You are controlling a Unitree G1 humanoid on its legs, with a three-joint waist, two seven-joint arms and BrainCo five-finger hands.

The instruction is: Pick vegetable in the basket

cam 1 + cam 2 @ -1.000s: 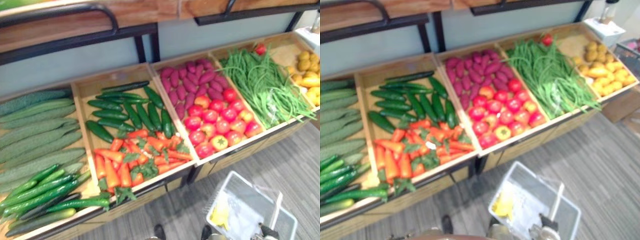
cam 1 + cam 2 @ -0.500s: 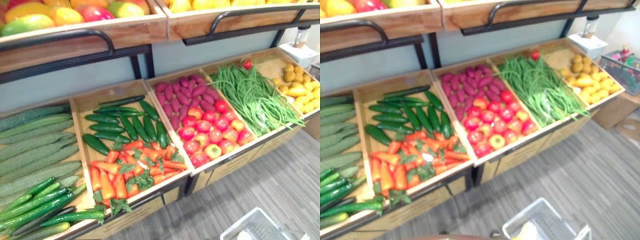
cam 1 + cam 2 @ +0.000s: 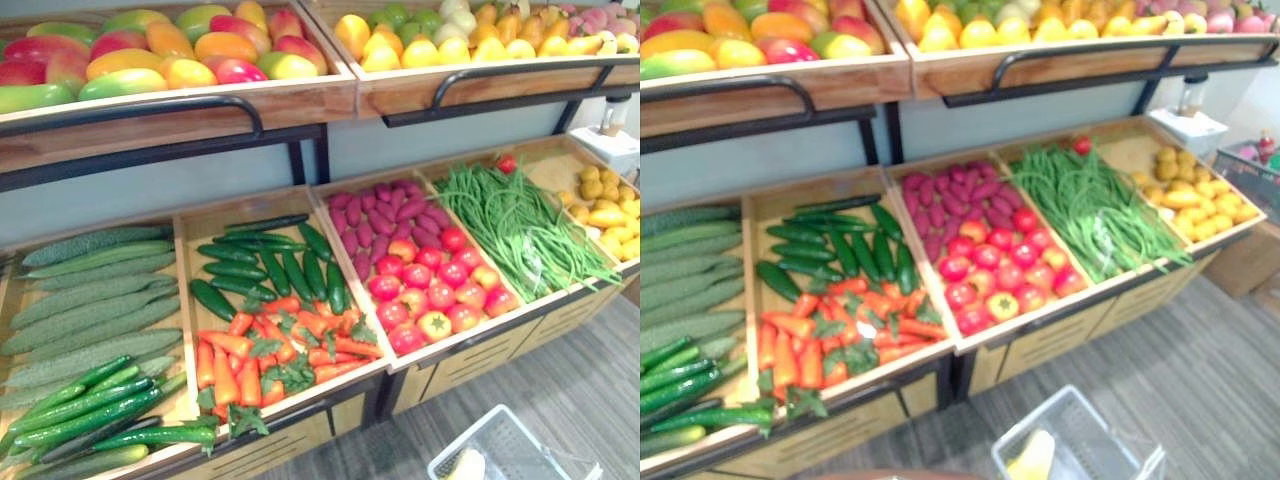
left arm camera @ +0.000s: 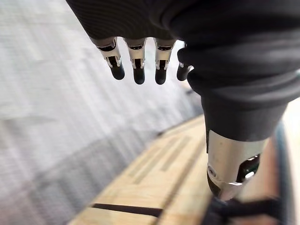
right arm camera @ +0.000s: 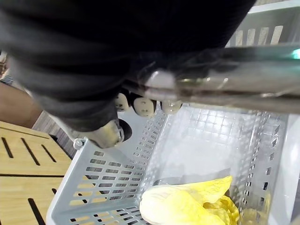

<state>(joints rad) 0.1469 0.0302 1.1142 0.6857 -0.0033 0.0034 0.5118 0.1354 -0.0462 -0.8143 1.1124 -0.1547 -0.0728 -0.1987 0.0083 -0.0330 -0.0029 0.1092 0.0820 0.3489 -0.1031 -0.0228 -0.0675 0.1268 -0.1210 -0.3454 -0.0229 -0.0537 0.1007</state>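
My right hand (image 5: 140,105) has its fingers curled round the pale glossy handle (image 5: 243,86) of the white slatted plastic basket (image 3: 515,455), which sits at five o'clock in the head view. A pale yellow leafy cabbage (image 5: 187,204) lies on the basket's floor. My left hand (image 4: 137,54) hangs with fingers straight, holding nothing. Orange carrots (image 3: 265,350) and red tomatoes (image 3: 430,290) fill wooden crates (image 3: 300,400) near the middle of the view.

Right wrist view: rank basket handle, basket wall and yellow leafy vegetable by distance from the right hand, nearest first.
1. basket handle: in the right hand, fingers curled round it.
2. basket wall: slatted side just beyond the hand.
3. yellow leafy vegetable: lying at the bottom inside, farthest.
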